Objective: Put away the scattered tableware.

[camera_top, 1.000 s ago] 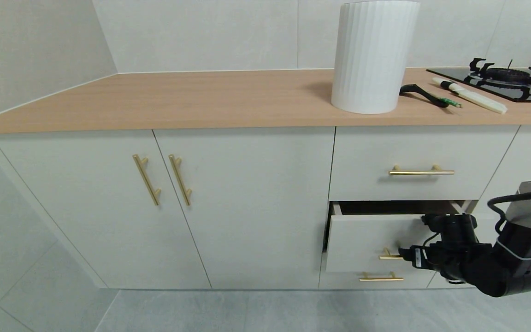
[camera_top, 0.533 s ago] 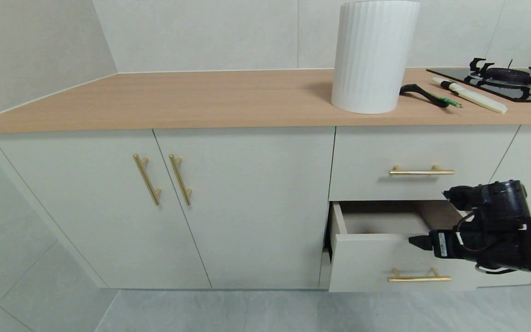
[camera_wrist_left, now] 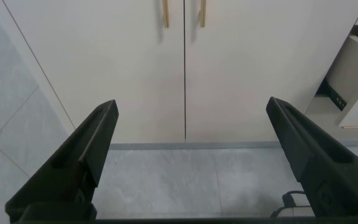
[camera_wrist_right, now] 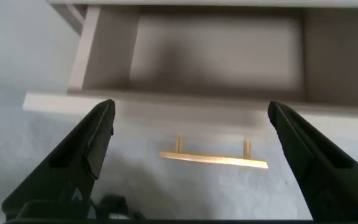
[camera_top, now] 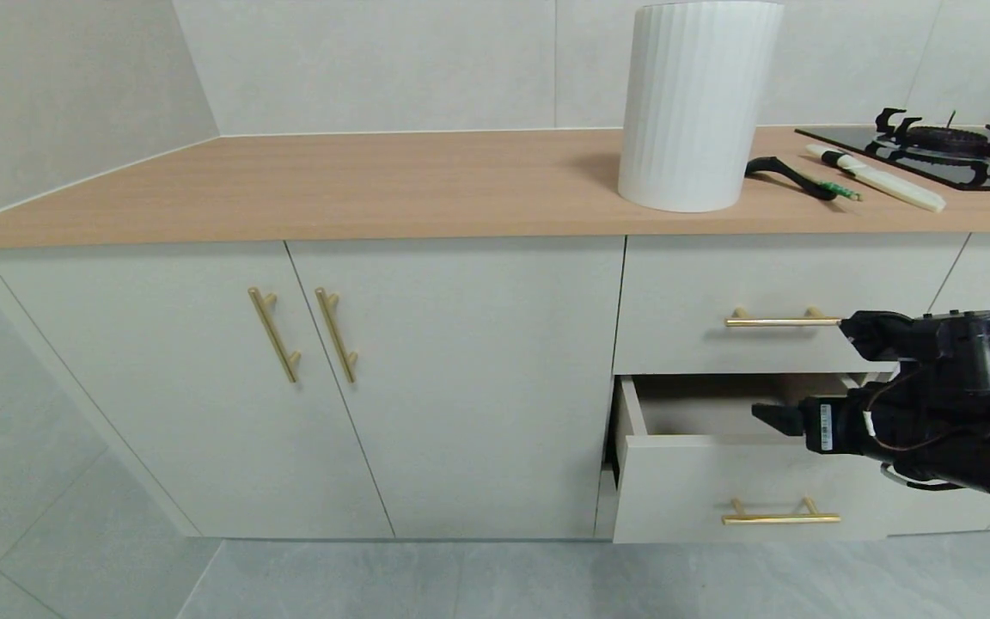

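A kitchen corner: a wood-topped countertop (camera_top: 332, 185) over pale cabinet doors (camera_top: 426, 387). A black-handled utensil (camera_top: 791, 177) and a pale utensil (camera_top: 882, 182) lie far right on it, between a white ribbed canister (camera_top: 695, 103) and the stove (camera_top: 950, 142). My right hand (camera_top: 813, 371) hangs spread wide over the pulled-out drawer (camera_top: 701, 481). My left hand (camera_wrist_left: 188, 146), fingers apart too, faces those doors.

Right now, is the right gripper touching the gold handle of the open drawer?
Apart. In the head view the right gripper hangs above the open drawer, and bare drawer front separates it from the handle.
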